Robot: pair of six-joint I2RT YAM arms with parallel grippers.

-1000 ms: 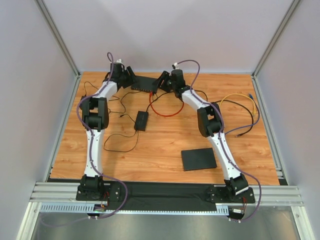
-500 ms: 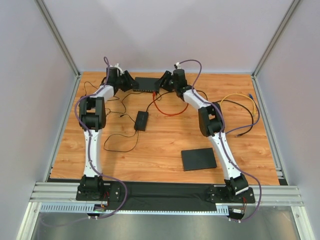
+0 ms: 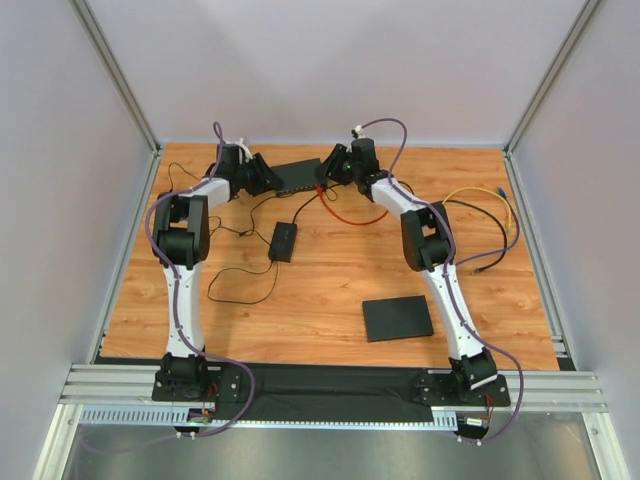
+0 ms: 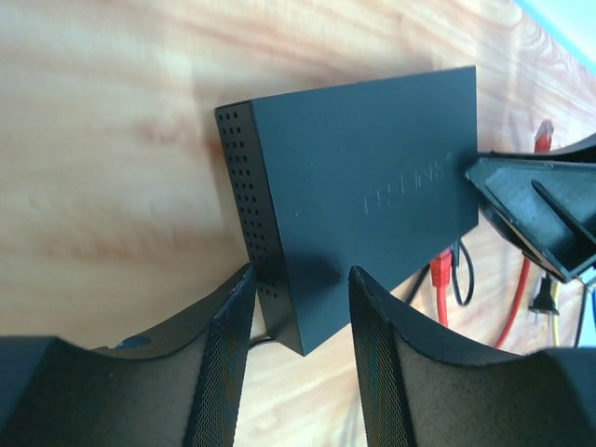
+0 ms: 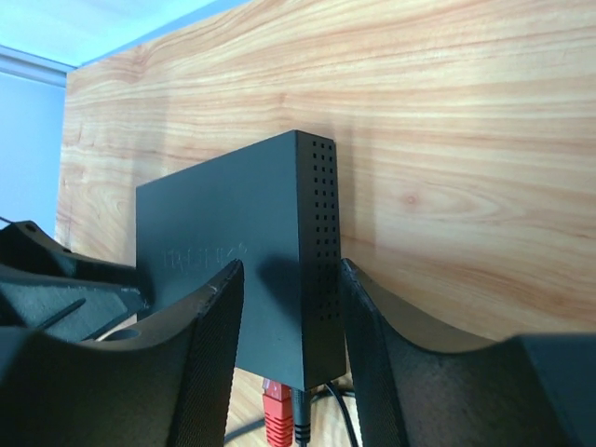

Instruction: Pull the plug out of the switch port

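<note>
You are looking down on a wooden worktop (image 3: 330, 285) with both arms reaching to its far edge. There, about midway along that edge, lies the switch (image 3: 297, 171), a flat black box.

Your left gripper (image 3: 263, 176) is at the switch's left end. In the left wrist view its two fingers (image 4: 222, 358) straddle a corner of the box, one beside the vented end wall and one over the top face. The jaws are partly open. You cannot tell from these views whether the pads press on the box or stand just clear of it.

Your right gripper (image 3: 331, 168) is at the switch's right end. In the right wrist view its fingers (image 5: 207, 358) flank the other vented end in the same way, jaws partly open. Contact cannot be judged here either.

The plug (image 5: 276, 415) is red and sits in a port on the switch's near side, just beside a black plug (image 5: 300, 412). Neither gripper touches it. Its red cable (image 3: 352, 214) loops across the worktop towards the right arm.

Nearer the middle lies a small black adapter (image 3: 283, 241), its thin black lead (image 3: 240, 285) curling towards the left edge. A black pad (image 3: 397, 318) lies towards the near edge, and a yellow cable (image 3: 480, 194) arcs near the right edge.
</note>
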